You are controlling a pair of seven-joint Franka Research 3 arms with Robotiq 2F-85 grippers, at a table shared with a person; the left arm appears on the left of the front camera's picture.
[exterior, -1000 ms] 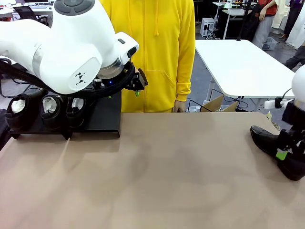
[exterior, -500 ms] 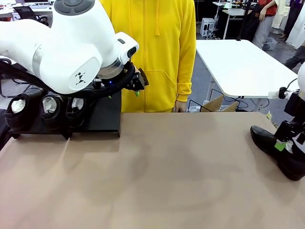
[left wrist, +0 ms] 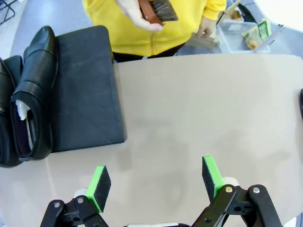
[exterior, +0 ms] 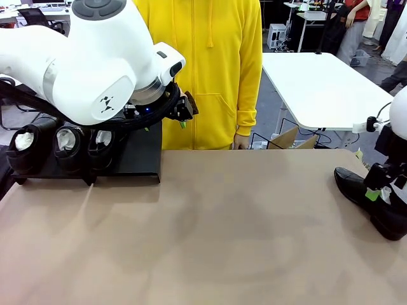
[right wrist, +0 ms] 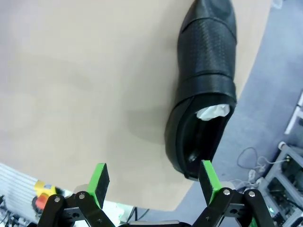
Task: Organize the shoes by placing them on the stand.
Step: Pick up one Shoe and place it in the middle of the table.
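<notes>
A tan table (exterior: 241, 229) fills the foreground, with a person in a yellow hoodie (exterior: 203, 70) standing at its far edge. Behind and to the right stands a white table (exterior: 321, 89) on a grey floor (exterior: 270, 105), with a cardboard box (exterior: 289, 138) and cables (exterior: 264, 135) on the floor beneath its near corner. Further back the room is dim, with a white desk (exterior: 311, 16), a small white unit (exterior: 276, 35) on the floor, other people standing at the far right, and a black chair (exterior: 38, 18) at the far left.
</notes>
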